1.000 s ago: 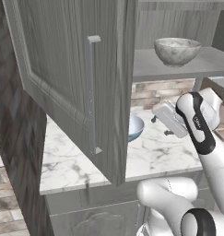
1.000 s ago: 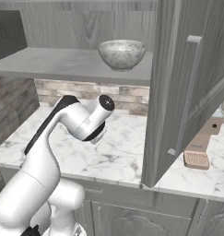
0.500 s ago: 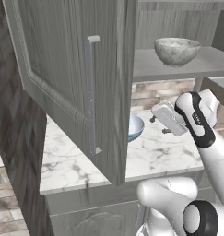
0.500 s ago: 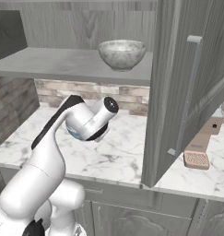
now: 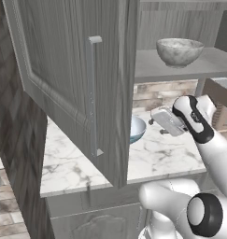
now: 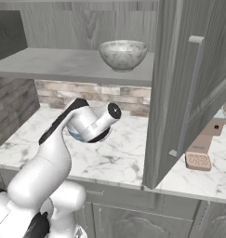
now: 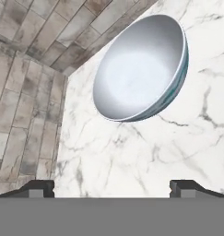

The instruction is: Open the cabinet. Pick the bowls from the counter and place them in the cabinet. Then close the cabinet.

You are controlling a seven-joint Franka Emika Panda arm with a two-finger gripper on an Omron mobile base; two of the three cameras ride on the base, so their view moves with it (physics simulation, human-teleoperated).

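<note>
Hand point(image 7: 111, 186) hovers wide open and empty short of the blue bowl point(image 7: 141, 69), which sits near the surface's point(image 7: 178, 147) back corner; I'd straddle its rim before closing.

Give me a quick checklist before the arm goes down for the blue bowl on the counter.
1. Cabinet door open: ok.
2. Speckled bowl already on the shelf: ok.
3. Blue bowl upright on the counter, free of other things: ok.
4. Gripper open, nothing between the fingertips: ok.
5. Gripper centred over the bowl: not ok, bowl sits ahead of the fingertips.
6. Room on the shelf beside the speckled bowl: ok.
</note>
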